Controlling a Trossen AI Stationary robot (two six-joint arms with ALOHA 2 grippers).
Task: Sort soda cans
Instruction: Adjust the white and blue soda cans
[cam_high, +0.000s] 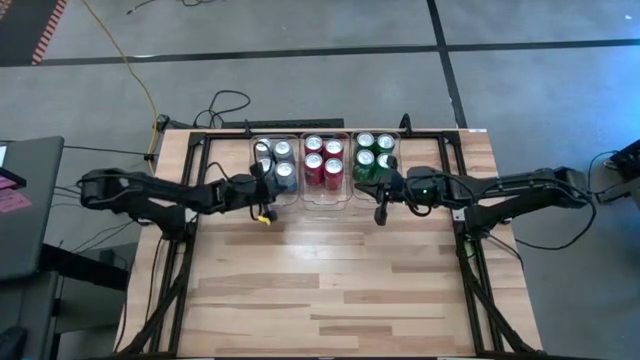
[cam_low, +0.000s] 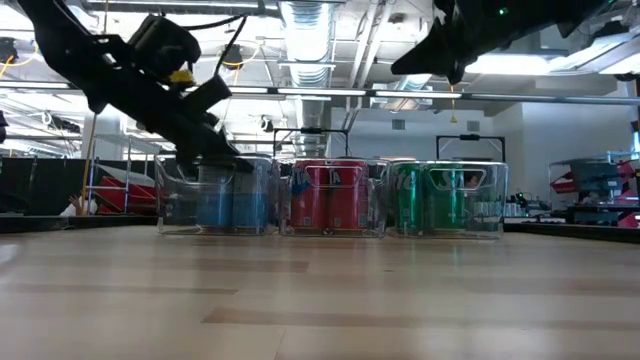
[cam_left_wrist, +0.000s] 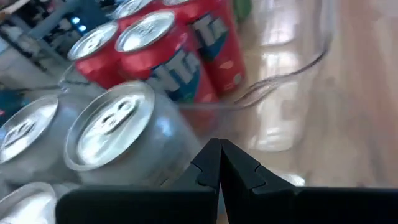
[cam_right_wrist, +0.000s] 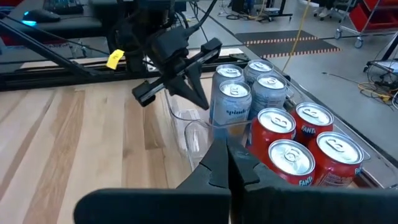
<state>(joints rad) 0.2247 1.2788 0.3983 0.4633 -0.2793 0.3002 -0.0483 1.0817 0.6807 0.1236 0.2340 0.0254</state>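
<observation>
Three clear bins (cam_high: 300, 196) stand side by side at the table's far edge, holding silver-grey cans (cam_high: 283, 150), red cans (cam_high: 323, 160) and green cans (cam_high: 375, 155). Left gripper (cam_high: 262, 190) and right gripper (cam_high: 383, 196) hover beside the bins, fingers pressed together, empty.

Table (cam_high: 330, 280) front open; bins (cam_high: 326, 195) block the back.

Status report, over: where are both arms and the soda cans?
Left end effector shut, empty, by silver cans. Right end effector shut, empty, by green cans. Red cans in middle bin. Nothing in the way.
</observation>
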